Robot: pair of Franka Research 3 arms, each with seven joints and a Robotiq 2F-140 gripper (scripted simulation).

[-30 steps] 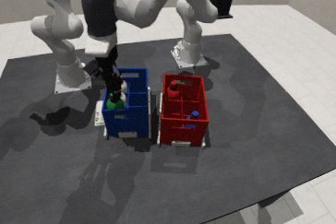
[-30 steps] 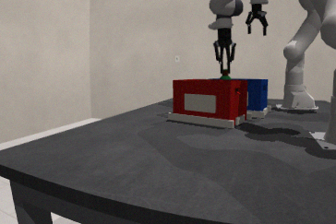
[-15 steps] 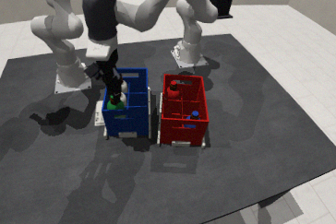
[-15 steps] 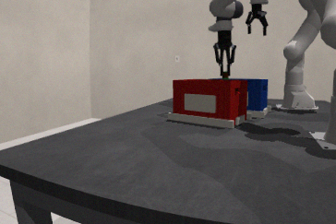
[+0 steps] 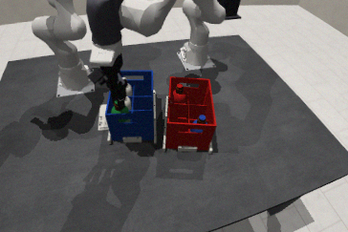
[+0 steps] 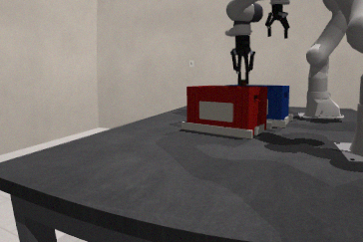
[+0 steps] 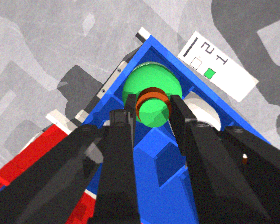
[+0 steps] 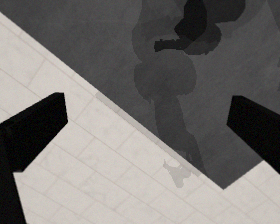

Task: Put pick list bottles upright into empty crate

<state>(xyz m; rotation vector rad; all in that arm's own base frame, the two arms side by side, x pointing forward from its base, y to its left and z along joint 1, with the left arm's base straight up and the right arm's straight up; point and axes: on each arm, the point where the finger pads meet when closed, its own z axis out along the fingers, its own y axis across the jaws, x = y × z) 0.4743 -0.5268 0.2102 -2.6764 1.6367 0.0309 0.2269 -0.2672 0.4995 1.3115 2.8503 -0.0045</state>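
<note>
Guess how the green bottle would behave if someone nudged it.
The green bottle probably wouldn't tip far, since blue crate walls surround it. Its rounded shoulder looks smooth, so perhaps slippery; the narrow neck seems the easier grip.

The top view looks steeply down from across the surface, arm bases at eleven and one o'clock. The exterior view sits low and farther back, facing the red crate, with the blue crate behind; both share the crates. The left wrist view hangs close above the blue crate, the paper strip at one o'clock. The right wrist view looks down on the surface's edge, between its fingers.
</note>
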